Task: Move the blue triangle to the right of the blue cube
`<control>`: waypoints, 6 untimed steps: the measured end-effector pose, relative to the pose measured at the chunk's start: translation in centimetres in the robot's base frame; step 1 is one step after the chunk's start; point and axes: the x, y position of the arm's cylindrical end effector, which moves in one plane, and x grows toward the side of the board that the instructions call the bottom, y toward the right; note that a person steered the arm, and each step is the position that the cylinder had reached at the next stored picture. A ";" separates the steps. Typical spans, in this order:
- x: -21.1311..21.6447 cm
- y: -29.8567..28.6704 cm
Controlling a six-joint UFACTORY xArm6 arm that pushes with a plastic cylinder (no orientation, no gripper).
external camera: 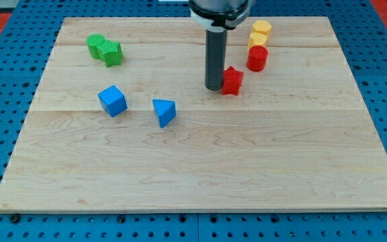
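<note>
The blue triangle (164, 111) lies on the wooden board (200, 175), left of centre. The blue cube (112, 101) sits a short way to the triangle's left, slightly higher in the view, with a gap between them. My tip (214, 87) rests on the board up and to the right of the triangle, well apart from both blue blocks. It stands right beside the left side of a red star-like block (232, 81), close to touching it.
A red cylinder (257, 58) stands up-right of the red star. Two yellow blocks (261, 29) (258, 40) sit near the top edge above it. Two green blocks (97, 44) (112, 53) lie together at the top left. Blue perforated table (5, 81) surrounds the board.
</note>
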 end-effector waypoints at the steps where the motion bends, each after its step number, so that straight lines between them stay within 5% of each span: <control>1: 0.0 3.5; 2: 0.4 5.1; 3: 8.6 4.9; 5: 10.2 -16.0; 6: 9.9 -17.4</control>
